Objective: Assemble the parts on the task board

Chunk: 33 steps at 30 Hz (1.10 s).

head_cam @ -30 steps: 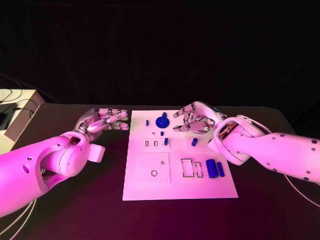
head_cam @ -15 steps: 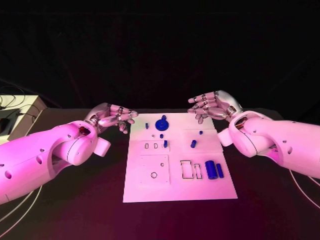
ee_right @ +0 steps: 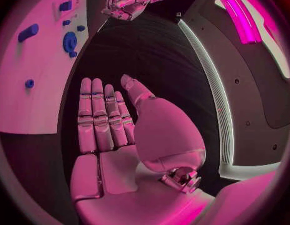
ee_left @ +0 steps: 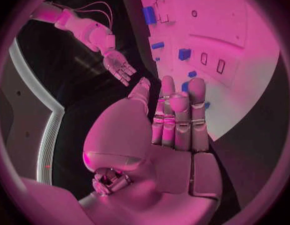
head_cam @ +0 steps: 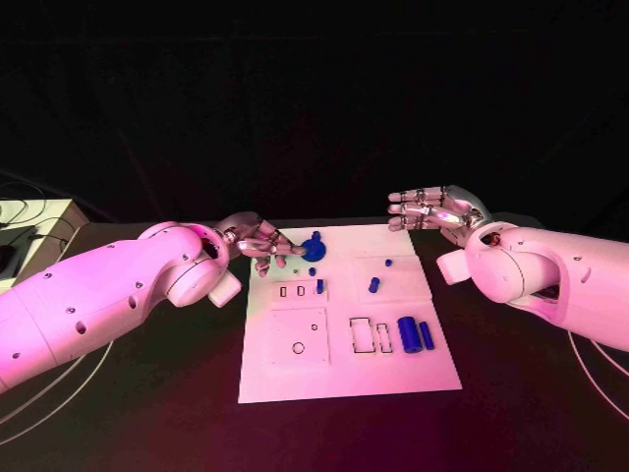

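both hands (head_cam: 268, 242) (head_cam: 435, 209) empty, fingers straight

Left hand (head_cam: 265, 242) over task board (head_cam: 346, 379) (far corner)

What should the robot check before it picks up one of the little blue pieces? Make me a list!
1. Left hand free to grab: ok, its fingers are straight in the left wrist view and hold nothing.
2. Right hand free: ok, it is flat, open and off the task board, past its far right corner.
3. Round blue part within reach: ok, it lies right beside the left hand's fingertips.
4. Left hand touching that part: cannot tell.
5. Two blue cylinders out of the way: ok, they lie side by side near the board's right edge.
6. Rectangular slots clear: not all, a blue piece stands in the right one of the row of three.
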Each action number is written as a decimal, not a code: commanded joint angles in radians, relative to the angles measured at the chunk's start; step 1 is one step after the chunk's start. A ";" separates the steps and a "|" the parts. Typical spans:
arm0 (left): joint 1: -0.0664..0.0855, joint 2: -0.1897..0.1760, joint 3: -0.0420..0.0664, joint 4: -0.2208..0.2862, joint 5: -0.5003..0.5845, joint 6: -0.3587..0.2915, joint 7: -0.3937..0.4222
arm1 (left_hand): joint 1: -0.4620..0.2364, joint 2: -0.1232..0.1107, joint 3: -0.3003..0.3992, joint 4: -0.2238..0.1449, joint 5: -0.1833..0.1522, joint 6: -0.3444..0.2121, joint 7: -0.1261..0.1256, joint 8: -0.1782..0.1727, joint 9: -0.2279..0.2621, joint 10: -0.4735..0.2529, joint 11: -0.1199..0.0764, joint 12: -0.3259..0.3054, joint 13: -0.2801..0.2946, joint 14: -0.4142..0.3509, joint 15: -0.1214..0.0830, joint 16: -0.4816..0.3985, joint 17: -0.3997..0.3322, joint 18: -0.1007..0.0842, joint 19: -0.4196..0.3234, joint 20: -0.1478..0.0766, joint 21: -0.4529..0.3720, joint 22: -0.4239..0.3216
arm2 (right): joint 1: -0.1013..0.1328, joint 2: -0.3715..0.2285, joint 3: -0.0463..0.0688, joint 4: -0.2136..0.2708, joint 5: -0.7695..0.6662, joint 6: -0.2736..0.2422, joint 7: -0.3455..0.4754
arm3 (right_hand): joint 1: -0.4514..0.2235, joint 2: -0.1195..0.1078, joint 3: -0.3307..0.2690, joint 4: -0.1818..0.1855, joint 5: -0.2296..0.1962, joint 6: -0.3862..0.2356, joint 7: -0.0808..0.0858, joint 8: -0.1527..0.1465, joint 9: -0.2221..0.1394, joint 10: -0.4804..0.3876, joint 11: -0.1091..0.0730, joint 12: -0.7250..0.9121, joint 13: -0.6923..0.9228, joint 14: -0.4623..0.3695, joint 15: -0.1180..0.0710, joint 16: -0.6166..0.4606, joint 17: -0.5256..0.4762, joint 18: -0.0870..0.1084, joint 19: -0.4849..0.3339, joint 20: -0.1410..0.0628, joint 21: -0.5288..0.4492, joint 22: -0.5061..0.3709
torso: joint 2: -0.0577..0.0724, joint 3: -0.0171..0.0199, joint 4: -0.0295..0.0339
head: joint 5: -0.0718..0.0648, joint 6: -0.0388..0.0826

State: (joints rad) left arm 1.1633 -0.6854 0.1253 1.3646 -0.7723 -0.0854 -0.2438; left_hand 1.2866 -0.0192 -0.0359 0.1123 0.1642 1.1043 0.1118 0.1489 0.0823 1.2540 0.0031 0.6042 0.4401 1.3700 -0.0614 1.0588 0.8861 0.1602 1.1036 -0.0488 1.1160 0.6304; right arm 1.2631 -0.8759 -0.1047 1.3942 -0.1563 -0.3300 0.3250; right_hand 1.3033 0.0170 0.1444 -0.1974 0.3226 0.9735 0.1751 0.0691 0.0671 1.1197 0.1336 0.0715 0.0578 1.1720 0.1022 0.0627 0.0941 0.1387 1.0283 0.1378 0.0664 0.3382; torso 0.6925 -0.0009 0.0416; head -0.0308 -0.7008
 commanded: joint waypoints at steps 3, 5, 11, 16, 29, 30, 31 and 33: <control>0.033 0.044 -0.028 -0.023 -0.097 0.108 -0.165 | -0.038 0.000 -0.011 0.021 -0.001 -0.014 -0.023 0.085 0.051 -0.016 -0.017 0.125 0.107 0.033 -0.010 0.044 0.054 -0.004 0.054 -0.008 0.059 0.092 | -0.001 -0.008 0.000 -0.002 -0.151 -0.002 0.044 | -0.010 -0.007 0.027 -0.008 -0.007 0.060 -0.006 0.003 0.003 0.081 -0.028 0.000 0.001 0.137 -0.037 0.029 -0.016 0.005 0.115 -0.049 0.058 -0.017 | -0.002 0.0027 -0.0062 | 0.003 -0.006; 0.043 0.060 -0.039 -0.032 -0.113 0.125 -0.195 | -0.056 0.003 -0.030 0.036 0.000 -0.049 -0.028 0.146 0.100 -0.037 -0.018 0.174 0.163 0.040 -0.010 0.072 0.085 -0.008 0.071 -0.009 0.090 0.142 | -0.001 -0.012 0.000 -0.001 -0.216 -0.037 0.044 | -0.010 -0.014 0.027 -0.012 -0.011 0.086 -0.008 0.001 0.002 0.127 -0.042 -0.005 0.001 0.196 -0.057 0.033 -0.014 0.006 0.177 -0.075 0.088 -0.016 | -0.001 0.0023 -0.0049 | 0.003 -0.008; 0.066 0.098 -0.059 -0.057 -0.161 0.152 -0.261 | -0.079 -0.025 -0.088 0.082 -0.001 -0.103 -0.017 0.167 0.102 -0.048 -0.007 0.194 0.219 0.042 -0.002 0.105 0.117 -0.004 0.086 0.001 0.123 0.204 | -0.003 -0.020 0.000 0.002 -0.374 -0.135 0.034 | -0.025 -0.041 -0.044 0.011 -0.001 0.128 -0.043 -0.004 -0.001 0.319 -0.116 0.033 0.026 0.348 -0.138 0.209 0.077 -0.014 0.368 -0.167 0.203 0.022 | -0.001 0.0010 -0.0069 | 0.002 -0.011; 0.074 0.128 -0.065 -0.082 -0.184 0.167 -0.286 | -0.076 -0.017 -0.099 0.101 0.005 -0.097 -0.017 0.167 0.080 -0.045 -0.007 0.187 0.232 0.042 -0.001 0.108 0.116 -0.002 0.087 0.004 0.124 0.217 | -0.004 -0.021 0.000 0.000 -0.428 -0.178 0.032 | -0.026 -0.035 -0.079 0.032 0.008 0.134 -0.045 -0.005 -0.001 0.328 -0.119 0.022 0.059 0.322 -0.142 0.266 0.123 -0.044 0.361 -0.190 0.220 0.031 | -0.003 -0.0003 -0.0040 | 0.003 -0.015; 0.090 0.191 -0.074 -0.144 -0.194 0.230 -0.326 | -0.129 -0.063 0.065 0.125 0.008 -0.068 -0.046 0.244 0.137 -0.028 -0.025 0.179 0.237 0.044 -0.015 0.127 0.127 -0.010 0.103 -0.005 0.133 0.263 | -0.006 -0.011 0.000 -0.004 -0.425 -0.209 0.045 | -0.024 -0.032 -0.077 0.046 0.016 0.112 -0.030 -0.005 -0.001 0.243 -0.084 -0.008 0.007 0.298 -0.104 0.085 0.069 -0.043 0.288 -0.153 0.150 -0.033 | 0.002 -0.0017 -0.0078 | 0.006 -0.018; 0.091 0.196 -0.074 -0.149 -0.195 0.237 -0.330 | -0.136 -0.072 0.067 0.130 0.009 -0.087 -0.054 0.277 0.207 -0.025 -0.033 0.176 0.237 0.044 -0.023 0.130 0.131 -0.013 0.106 -0.010 0.134 0.269 | -0.006 -0.010 0.000 -0.004 -0.423 -0.210 0.045 | -0.025 -0.032 -0.077 0.047 0.016 0.110 -0.029 -0.005 -0.001 0.238 -0.082 -0.008 0.006 0.298 -0.102 0.073 0.066 -0.042 0.285 -0.150 0.146 -0.038 | 0.001 -0.0023 -0.0075 | 0.006 -0.019; 0.091 0.201 -0.074 -0.155 -0.197 0.243 -0.333 | -0.139 -0.074 0.071 0.135 0.007 -0.103 -0.055 0.299 0.276 -0.024 -0.029 0.174 0.238 0.044 -0.017 0.130 0.131 -0.016 0.106 -0.012 0.133 0.272 | -0.006 -0.009 0.000 -0.004 -0.421 -0.211 0.045 | -0.026 -0.034 -0.077 0.048 0.016 0.107 -0.027 -0.005 -0.001 0.228 -0.078 -0.009 0.005 0.294 -0.098 0.060 0.063 -0.043 0.279 -0.147 0.139 -0.044 | 0.001 -0.0025 -0.0066 | 0.005 -0.020; 0.093 0.208 -0.075 -0.164 -0.203 0.254 -0.337 | -0.146 -0.079 0.072 0.144 0.007 -0.111 -0.064 0.323 0.349 -0.023 -0.036 0.174 0.241 0.044 -0.024 0.131 0.132 -0.017 0.107 -0.014 0.132 0.276 | -0.006 -0.008 0.000 -0.004 -0.417 -0.213 0.046 | -0.027 -0.036 -0.077 0.050 0.018 0.101 -0.024 -0.005 -0.001 0.215 -0.073 -0.009 0.005 0.291 -0.094 0.040 0.058 -0.043 0.272 -0.142 0.130 -0.054 | 0.001 -0.0029 -0.0057 | 0.004 -0.021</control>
State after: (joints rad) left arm 1.2536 -0.4805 0.0507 1.2047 -0.9573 0.1143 -0.5555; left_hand 1.1442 -0.0980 0.0384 0.2537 0.1676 0.9955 0.0462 0.4700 0.4315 1.2335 -0.0282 0.7813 0.6805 1.4132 -0.0773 1.1849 1.0184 0.1604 1.2053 -0.0612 1.2459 0.9069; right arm 1.2574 -0.8850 -0.1055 1.3903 -0.5638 -0.5244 0.3531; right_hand 1.2766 -0.0162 0.0680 -0.1513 0.3391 1.0786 0.1529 0.0693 0.0672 1.3363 0.0618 0.0693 0.0640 1.4607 0.0057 0.1031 0.1525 0.1011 1.3029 -0.0010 0.1954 0.2843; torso 0.6936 -0.0027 0.0345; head -0.0250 -0.7200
